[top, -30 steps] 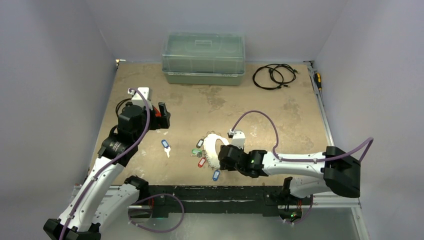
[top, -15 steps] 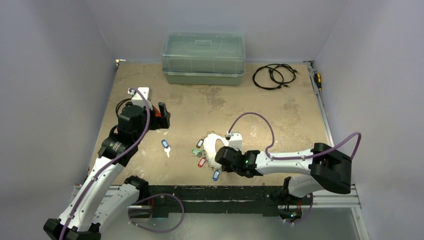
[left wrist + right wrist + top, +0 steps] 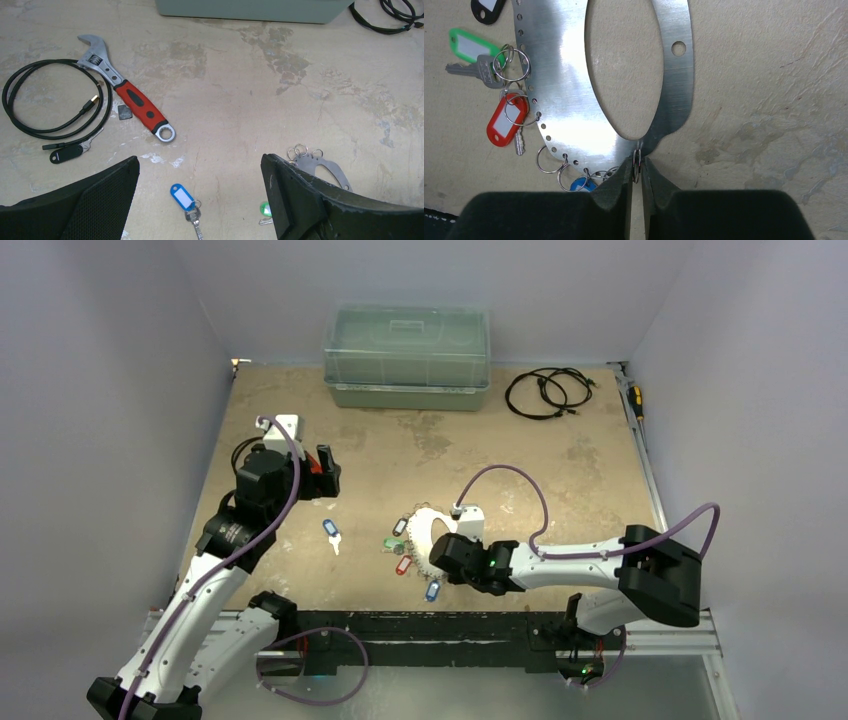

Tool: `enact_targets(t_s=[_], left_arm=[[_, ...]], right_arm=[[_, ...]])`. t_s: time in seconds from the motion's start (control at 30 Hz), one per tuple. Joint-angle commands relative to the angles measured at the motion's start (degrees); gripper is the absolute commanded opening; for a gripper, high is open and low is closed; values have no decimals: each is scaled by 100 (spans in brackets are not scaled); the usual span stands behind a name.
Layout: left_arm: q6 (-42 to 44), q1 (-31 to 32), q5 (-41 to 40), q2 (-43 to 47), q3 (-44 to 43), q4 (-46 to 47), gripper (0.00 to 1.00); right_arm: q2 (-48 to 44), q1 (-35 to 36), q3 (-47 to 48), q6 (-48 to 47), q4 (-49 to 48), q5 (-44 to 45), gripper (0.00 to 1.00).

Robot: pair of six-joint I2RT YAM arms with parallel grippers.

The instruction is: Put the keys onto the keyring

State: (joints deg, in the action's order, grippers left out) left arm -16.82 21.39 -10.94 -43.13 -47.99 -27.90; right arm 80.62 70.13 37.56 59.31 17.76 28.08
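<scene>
While your right arm lies stretched low, the right gripper (image 3: 636, 170) pinches a small split ring (image 3: 637, 154) at the near edge of the keyring (image 3: 569, 100). Green- and red-tagged keys (image 3: 480, 67) hang off its rim to one side of those fingers. Your left gripper (image 3: 200, 160) hovers, fingers spread wide.

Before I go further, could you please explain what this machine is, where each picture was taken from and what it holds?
These are two robot arms bolted at the near edge of a table, each ending in a two-finger gripper. The wide picture looks down from above and behind; the other two come from wrist cameras. On the table lie a lidded box, a wrench, a black cable, a blue-tagged key and the keyring, a flat metal loop with a green-tagged key and a red-tagged key at its edge. The right gripper pinches a small ring at that loop's rim. The left gripper is open and empty.
</scene>
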Motion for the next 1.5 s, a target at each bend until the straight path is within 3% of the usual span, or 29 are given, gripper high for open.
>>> enact_targets(t_s=[0.0,0.1,0.33,0.57,1.03,1.47], left_arm=[[89,-29,-13,42,3,168,91],[87,-29,-5,42,3,162,91],[108,-29,54,71,30,209,91],[125,-29,334,147,117,393,89],[9,-29,2063,446,407,1226,84],[-293,17,3571,659,741,2072,71]], right_arm=[[68,11,182,31,18,276,10],[87,14,180,22,53,305,0],[-28,18,178,-434,60,427,0],[-888,18,132,-1429,-106,813,0],[-2185,18,389,-4124,-938,919,0],[-3022,18,203,-6652,-2577,-1177,0]])
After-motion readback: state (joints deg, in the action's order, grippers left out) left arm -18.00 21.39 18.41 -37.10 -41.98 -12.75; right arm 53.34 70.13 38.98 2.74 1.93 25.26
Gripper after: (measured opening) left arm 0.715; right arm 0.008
